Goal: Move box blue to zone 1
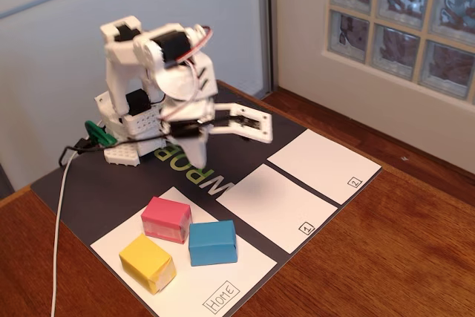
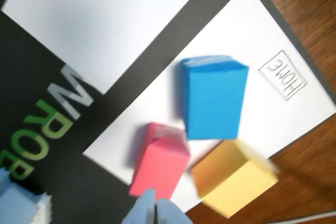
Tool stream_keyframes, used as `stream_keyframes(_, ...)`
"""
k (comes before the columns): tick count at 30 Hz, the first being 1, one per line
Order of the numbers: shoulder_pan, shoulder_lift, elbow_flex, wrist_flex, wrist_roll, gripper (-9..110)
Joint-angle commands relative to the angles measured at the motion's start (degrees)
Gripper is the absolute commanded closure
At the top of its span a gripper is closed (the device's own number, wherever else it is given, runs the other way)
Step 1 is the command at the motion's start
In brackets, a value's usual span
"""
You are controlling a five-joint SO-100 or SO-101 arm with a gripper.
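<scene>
The blue box [image 1: 212,243] stands on the white Home sheet [image 1: 237,269], next to a pink block and a yellow block. In the wrist view the blue box [image 2: 214,98] is in the middle, well ahead of the fingertips. Zone 1 [image 1: 271,206] is the white rectangle just right of the Home sheet, and nothing lies on it. It shows as the white rectangle at the wrist view's upper left [image 2: 100,19]. My gripper [image 1: 265,132] hangs in the air above the dark mat, back from the blocks. Its fingers [image 2: 146,208] are shut with nothing between them.
The pink block [image 1: 166,219] and yellow block [image 1: 148,263] sit close to the blue box's left. Zone 2 [image 1: 323,165] lies beyond zone 1. A white cable [image 1: 59,213] runs down the left of the wooden table [image 1: 401,257]. Walls stand behind.
</scene>
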Motion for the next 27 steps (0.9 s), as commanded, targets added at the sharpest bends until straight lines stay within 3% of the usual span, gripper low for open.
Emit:
stream_keyframes(1, 1.05, -4.48, -7.47, 1.67, -2.2, 102)
stream_keyframes(9, 2.64, -16.0, -17.49, 4.92, -5.45, 98)
stream_keyframes(13, 3.69, -18.63, -17.49, 5.01, -5.01, 69)
stream_keyframes(18, 4.22, -20.65, -17.05, 5.19, -4.13, 46)
stream_keyframes(21, 3.87, -21.18, -16.7, 5.19, -2.9, 44)
stream_keyframes(27, 1.67, -21.62, -16.61, 5.62, -0.18, 50)
